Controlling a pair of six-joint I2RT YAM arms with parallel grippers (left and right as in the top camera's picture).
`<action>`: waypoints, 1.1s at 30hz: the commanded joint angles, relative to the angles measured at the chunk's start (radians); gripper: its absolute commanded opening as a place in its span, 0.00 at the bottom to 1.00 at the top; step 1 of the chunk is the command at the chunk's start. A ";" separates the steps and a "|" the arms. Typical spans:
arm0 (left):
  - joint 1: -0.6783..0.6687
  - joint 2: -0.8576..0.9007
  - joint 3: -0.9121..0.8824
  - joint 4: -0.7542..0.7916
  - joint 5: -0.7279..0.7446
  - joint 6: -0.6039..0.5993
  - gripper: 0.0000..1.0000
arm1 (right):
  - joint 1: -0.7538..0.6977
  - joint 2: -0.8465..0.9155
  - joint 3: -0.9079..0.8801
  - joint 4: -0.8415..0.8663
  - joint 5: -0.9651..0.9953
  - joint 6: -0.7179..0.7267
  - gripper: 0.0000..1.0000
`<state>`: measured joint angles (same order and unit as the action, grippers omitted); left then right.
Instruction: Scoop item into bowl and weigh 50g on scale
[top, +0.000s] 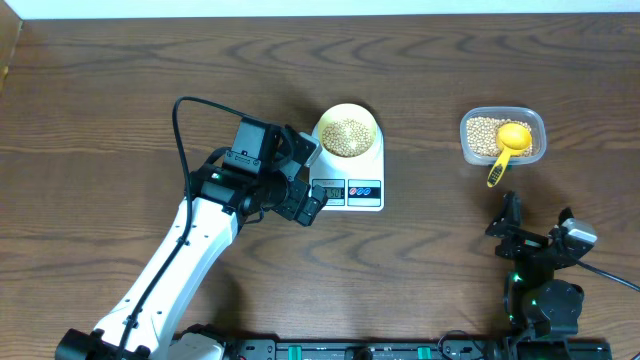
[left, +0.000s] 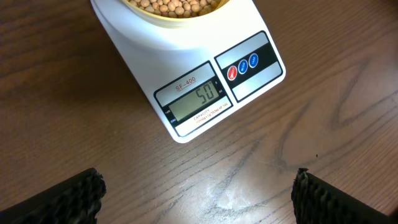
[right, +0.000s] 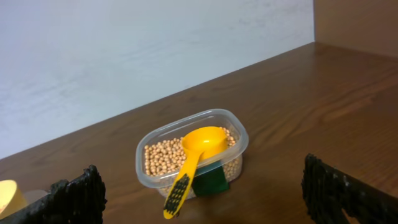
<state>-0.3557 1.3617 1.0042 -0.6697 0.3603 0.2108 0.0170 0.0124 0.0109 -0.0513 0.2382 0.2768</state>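
A clear tub (top: 503, 136) sits near the counter's (top: 120, 90) far right corner. It holds beans (top: 482, 135), and a yellow scoop (top: 508, 145) lies in it with its handle over the near rim. The right claw (top: 538, 228) is about midway between the front and far edges, just in front of the tub, with its fingers wide apart and empty.

The scale (top: 350, 175) stands in the middle of the counter. The bowl (top: 347, 130) sits on its far part, full of beans. The screen (left: 198, 98) shows 50. The left claw (top: 306, 175) is beside the scale's left front corner, fingers wide apart, gripping nothing.

The scale (left: 186, 74) bears "SF-400", and its display (left: 198, 99) reads "50".
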 joint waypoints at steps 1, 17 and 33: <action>-0.001 0.004 -0.006 0.001 -0.006 0.013 0.98 | -0.013 -0.008 -0.006 0.000 -0.022 -0.023 0.99; -0.001 0.004 -0.006 0.001 -0.007 0.013 0.98 | -0.029 -0.008 -0.006 -0.020 -0.167 -0.219 0.99; -0.001 0.004 -0.006 0.001 -0.006 0.013 0.98 | -0.029 -0.008 -0.006 -0.023 -0.178 -0.158 0.99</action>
<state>-0.3557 1.3617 1.0042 -0.6697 0.3603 0.2108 -0.0109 0.0124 0.0109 -0.0704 0.0696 0.0990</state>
